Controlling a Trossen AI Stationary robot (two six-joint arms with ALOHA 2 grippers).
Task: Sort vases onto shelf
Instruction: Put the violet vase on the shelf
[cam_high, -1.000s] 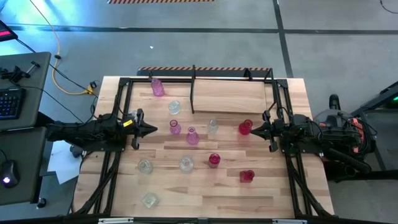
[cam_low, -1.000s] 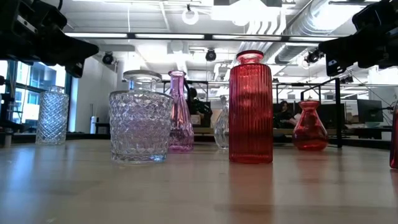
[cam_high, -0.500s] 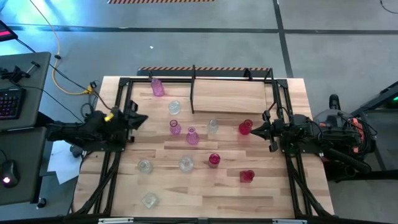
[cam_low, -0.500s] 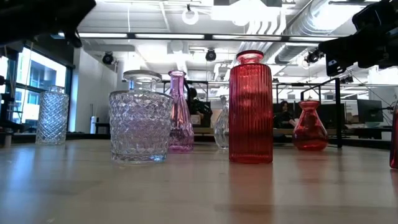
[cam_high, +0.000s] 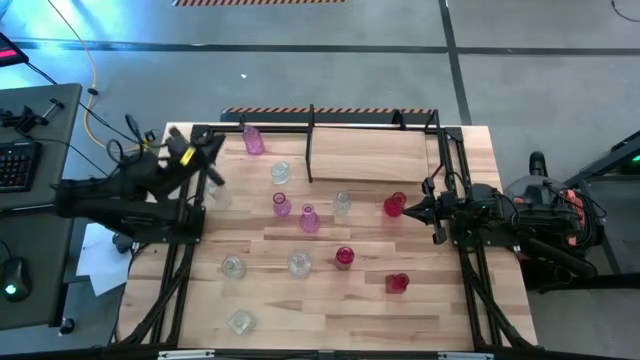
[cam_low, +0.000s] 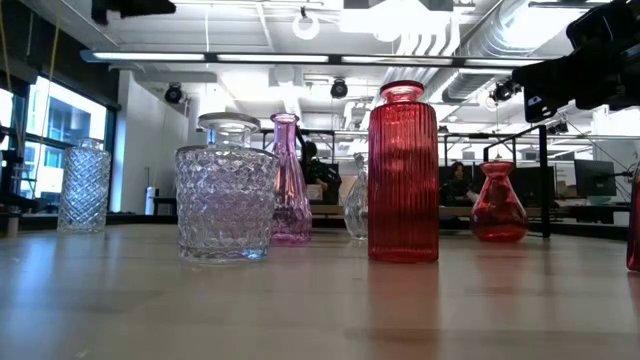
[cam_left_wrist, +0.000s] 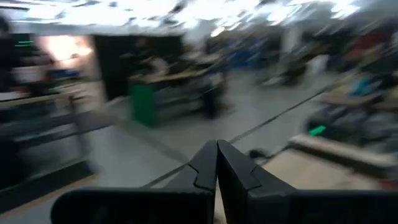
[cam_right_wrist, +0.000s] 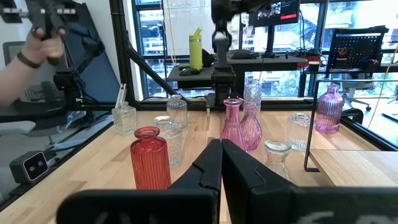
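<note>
Several small glass vases stand upright on their bases on the wooden table: red ones (cam_high: 394, 205) (cam_high: 344, 257) (cam_high: 397, 283), pink ones (cam_high: 253, 140) (cam_high: 282, 205) (cam_high: 308, 219), and clear ones (cam_high: 280, 172) (cam_high: 299, 263) (cam_high: 240, 321). The shelf (cam_high: 370, 150) stands at the far edge with bare boards. My left gripper (cam_high: 212, 150) is shut and empty, raised high over the table's far left; it shows shut in its wrist view (cam_left_wrist: 216, 163). My right gripper (cam_high: 408, 208) is shut and empty, just right of a red vase (cam_right_wrist: 149, 158), apart from it.
Black arm frames (cam_high: 190, 250) (cam_high: 470, 280) run along the table's left and right sides. A person's hand (cam_right_wrist: 28, 43) shows beyond the table's near side. In the low view a clear cut-glass vase (cam_low: 225, 195) and a tall red one (cam_low: 403, 175) stand near the camera.
My left gripper has risen well above the table and swung toward the far left corner, tipping upward; it has stayed shut. In the low view it has climbed almost out of the picture's top. The vases have not moved.
</note>
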